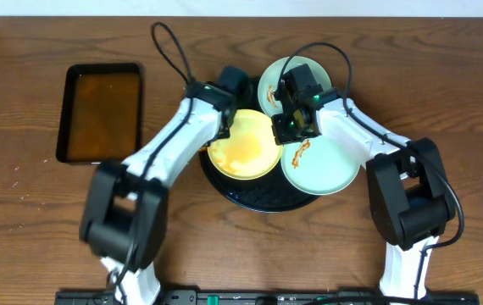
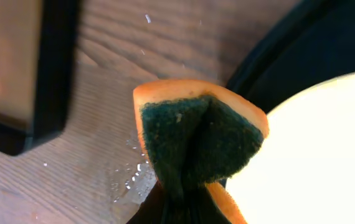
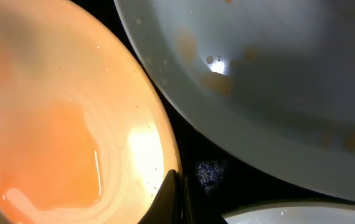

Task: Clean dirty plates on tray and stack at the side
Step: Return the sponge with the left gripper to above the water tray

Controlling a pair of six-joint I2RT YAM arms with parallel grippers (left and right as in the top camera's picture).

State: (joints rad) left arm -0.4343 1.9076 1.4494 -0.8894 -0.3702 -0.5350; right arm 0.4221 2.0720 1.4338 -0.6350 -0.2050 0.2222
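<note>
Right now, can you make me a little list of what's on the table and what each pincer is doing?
Tray: round, black, three plates on it
Yellow plate: left on tray, wet orange film
Mint plates: two, both with orange smears
Left pincer: shut on sponge, by yellow plate's edge
Right pincer: at yellow plate's right rim; shut
Side tray: rectangular, brown liquid, far left

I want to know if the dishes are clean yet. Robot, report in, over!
Left gripper shut on sponge at yellow plate edge. Right gripper at its rim, shut. Mint plates smeared; all on tray. Nothing in the way.
</note>
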